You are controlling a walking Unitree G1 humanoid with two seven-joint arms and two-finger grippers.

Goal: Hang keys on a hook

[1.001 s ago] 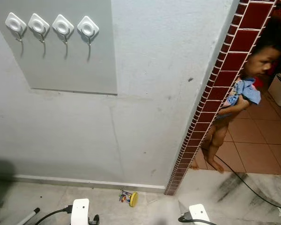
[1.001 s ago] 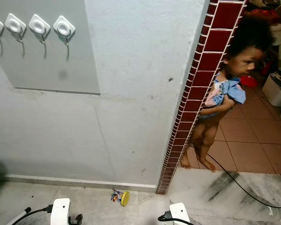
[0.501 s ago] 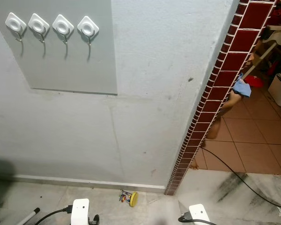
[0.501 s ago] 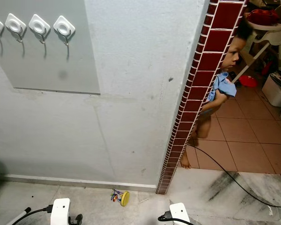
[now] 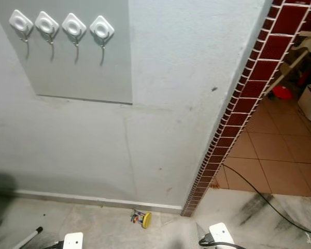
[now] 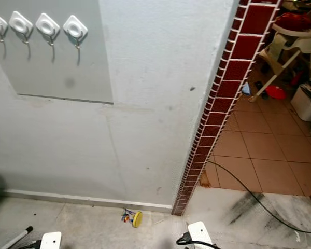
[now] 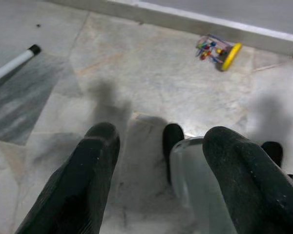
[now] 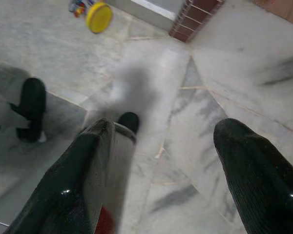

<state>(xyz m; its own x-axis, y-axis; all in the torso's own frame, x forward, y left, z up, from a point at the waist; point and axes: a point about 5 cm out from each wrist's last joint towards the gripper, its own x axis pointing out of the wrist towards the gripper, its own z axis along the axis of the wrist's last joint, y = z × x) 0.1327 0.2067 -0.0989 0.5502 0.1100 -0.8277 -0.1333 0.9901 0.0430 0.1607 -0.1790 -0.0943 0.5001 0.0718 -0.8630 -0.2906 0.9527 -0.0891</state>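
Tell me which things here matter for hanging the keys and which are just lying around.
For the job:
keys with yellow tag, on the floor by the wall
four white hooks on the grey panel
left claw and right claw, both open, low over the floor

Just lying about:
black cable
white stick
high chair

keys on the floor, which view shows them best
The left wrist view: the keys, with a yellow disc and coloured bits, lie sharp by the skirting. The right wrist view blurs them at its edge; both eye views show them small, by the wall.
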